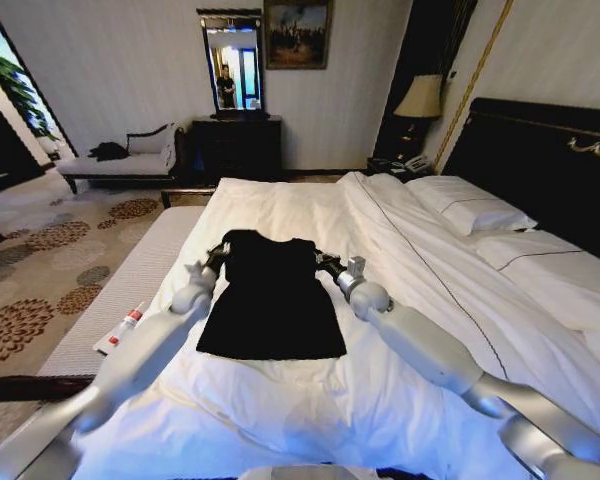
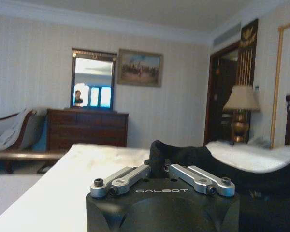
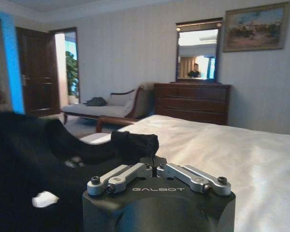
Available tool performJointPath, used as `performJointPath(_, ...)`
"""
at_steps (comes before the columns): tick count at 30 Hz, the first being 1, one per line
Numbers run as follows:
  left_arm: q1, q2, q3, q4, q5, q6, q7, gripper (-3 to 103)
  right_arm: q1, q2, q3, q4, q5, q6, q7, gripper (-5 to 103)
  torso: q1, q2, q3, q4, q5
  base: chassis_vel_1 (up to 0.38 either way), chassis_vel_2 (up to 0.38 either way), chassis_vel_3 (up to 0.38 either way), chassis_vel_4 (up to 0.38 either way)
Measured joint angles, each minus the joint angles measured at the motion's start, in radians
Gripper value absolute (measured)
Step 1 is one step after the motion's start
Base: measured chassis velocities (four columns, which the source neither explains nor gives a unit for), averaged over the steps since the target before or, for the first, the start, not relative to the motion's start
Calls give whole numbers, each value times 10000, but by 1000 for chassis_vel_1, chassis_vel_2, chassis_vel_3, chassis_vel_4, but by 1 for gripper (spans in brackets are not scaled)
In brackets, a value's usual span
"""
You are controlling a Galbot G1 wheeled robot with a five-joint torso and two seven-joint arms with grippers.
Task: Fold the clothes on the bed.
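Observation:
The clothes are one black T-shirt (image 1: pixel 270 300) with its far end held up off the white duvet of the bed (image 1: pixel 400 390), narrow at that end. My left gripper (image 1: pixel 218 258) sits at the shirt's far left corner and my right gripper (image 1: pixel 328 265) at its far right corner. In the left wrist view the left gripper (image 2: pixel 157 166) has its jaws drawn together with a bunched fold of black fabric (image 2: pixel 193 157) pinched between them. The right gripper (image 3: pixel 154 163) is likewise shut on a raised lump of the shirt (image 3: pixel 135 142). The lettering is hidden.
White pillows (image 1: pixel 470 210) and a dark headboard (image 1: pixel 540 160) lie to the right. A grey bench (image 1: pixel 130 290) with a small bottle (image 1: pixel 127 322) runs along the bed's left side. A chaise longue (image 1: pixel 120 160), dresser (image 1: pixel 235 145) and lamp (image 1: pixel 420 100) stand beyond.

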Motion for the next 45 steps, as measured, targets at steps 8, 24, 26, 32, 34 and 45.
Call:
performJointPath(8, 1967, 209, -834, -869, 600, -132, 174, 0, -2380, -220, 1382, 1620, -508, -133, 158, 0, 2, 0, 1, -11, 5, 0, 0, 0, 0)
performJointPath(24, 3092, -109, -776, -1028, 1664, -348, 122, 0, -5393, -142, 2928, 1798, -2016, 691, -309, 0, 4, -1, 2, -7, 4, 0, 0, 0, 0)
performJointPath(26, 3164, -137, -775, -1032, 1730, -374, 114, 0, -5512, -136, 2970, 1792, -2074, 752, -329, 0, 4, -1, 2, -9, 6, 0, 0, 0, 0)
performJointPath(32, 3444, -160, -774, -1028, 1980, -434, 101, 0, -6051, -98, 3029, 1808, -2499, 1043, -481, 0, 5, -1, 3, -10, 5, 0, 0, 0, 0)
performJointPath(34, 3657, -123, -770, -1178, 2058, -438, 91, 0, -6226, -53, 3043, 1810, -2578, 1091, -490, 0, 4, -1, 2, -8, 3, 0, 0, 0, 0)
performJointPath(45, 4465, 102, -921, -1329, 2436, -502, 119, 0, -6791, 82, 2942, 1737, -3011, 1274, -557, 0, 3, -1, 2, -9, 5, 0, 0, 0, 0)
